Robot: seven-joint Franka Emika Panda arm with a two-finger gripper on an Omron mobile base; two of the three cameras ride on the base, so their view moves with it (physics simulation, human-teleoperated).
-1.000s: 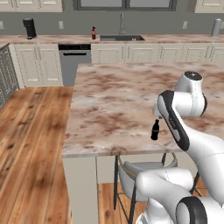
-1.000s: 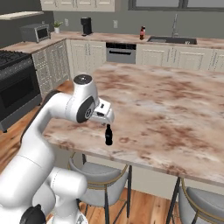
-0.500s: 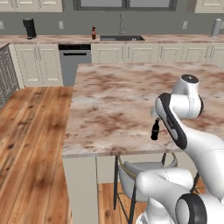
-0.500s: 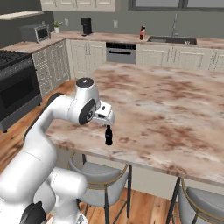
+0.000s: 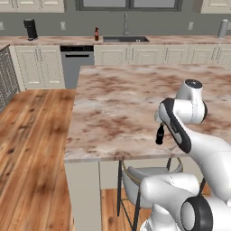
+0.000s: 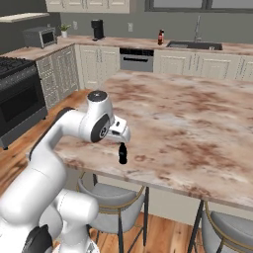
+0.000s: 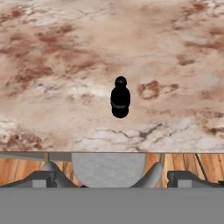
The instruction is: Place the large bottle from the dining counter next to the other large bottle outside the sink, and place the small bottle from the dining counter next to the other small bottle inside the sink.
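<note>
The small bottle (image 7: 120, 98), all black, stands upright near the front edge of the dining counter (image 5: 117, 103). It also shows in both base views (image 5: 159, 134) (image 6: 122, 153). My gripper (image 7: 113, 177) hangs right above it, open, jaws spread wide with nothing between them (image 6: 122, 143). Far off on the wall countertop, the other large bottle (image 5: 96, 34) (image 6: 160, 37), pinkish-red, stands just left of the sink (image 5: 125, 39) (image 6: 195, 45). The large bottle from the dining counter is out of view, and the sink's inside is hidden.
Grey stools (image 5: 144, 176) (image 6: 113, 207) tuck under the counter's near edge, another at the right (image 6: 230, 232). A black stove (image 6: 20, 94) stands at the left, with a coffee maker (image 5: 30, 28) and a microwave (image 6: 42, 35) on the far countertop. Wood floor (image 5: 31, 135) lies open left of the island.
The arm has settled slightly lower over the small bottle; the bottle has not moved and the jaws stay spread.
</note>
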